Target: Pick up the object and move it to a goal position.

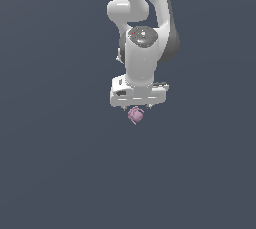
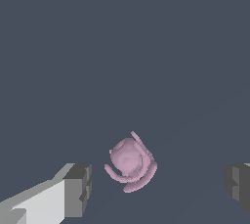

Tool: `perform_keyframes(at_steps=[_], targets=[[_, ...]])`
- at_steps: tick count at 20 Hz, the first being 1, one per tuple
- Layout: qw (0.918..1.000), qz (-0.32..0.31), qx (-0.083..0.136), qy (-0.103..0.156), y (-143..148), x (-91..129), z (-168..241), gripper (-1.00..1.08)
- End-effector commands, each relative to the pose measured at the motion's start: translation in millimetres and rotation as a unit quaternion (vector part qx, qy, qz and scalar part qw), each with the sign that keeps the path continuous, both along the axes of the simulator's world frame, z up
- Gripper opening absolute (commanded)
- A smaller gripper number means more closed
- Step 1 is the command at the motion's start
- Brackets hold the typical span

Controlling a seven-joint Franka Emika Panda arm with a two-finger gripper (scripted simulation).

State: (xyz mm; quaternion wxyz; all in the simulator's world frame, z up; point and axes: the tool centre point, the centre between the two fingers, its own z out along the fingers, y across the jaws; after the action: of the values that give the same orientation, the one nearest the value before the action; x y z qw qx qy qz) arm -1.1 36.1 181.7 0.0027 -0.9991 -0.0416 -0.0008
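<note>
Pink object (image 2: 130, 162) sits between my end effector's (image 2: 158, 184) wide-spread fingers, ungrasped, so next I should descend and close.

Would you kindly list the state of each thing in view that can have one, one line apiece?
gripper: open, jaws spread wide apart, with clear space between each of them and the object.
object: not gripped, lying between the two fingers, closer to one of them, touching neither.
arm: pointing downward, directly over the object in the exterior view.
</note>
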Motion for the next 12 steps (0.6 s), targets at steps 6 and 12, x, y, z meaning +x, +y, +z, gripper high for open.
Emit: perform_keyframes(at_steps=[6, 12], targets=[[1.0, 0.002, -0.002, -0.002, -1.9, 2.6, 1.8, 1.0], [1.0, 0.003, -0.005, -0.004, -3.5, 4.9, 3.8, 1.0]])
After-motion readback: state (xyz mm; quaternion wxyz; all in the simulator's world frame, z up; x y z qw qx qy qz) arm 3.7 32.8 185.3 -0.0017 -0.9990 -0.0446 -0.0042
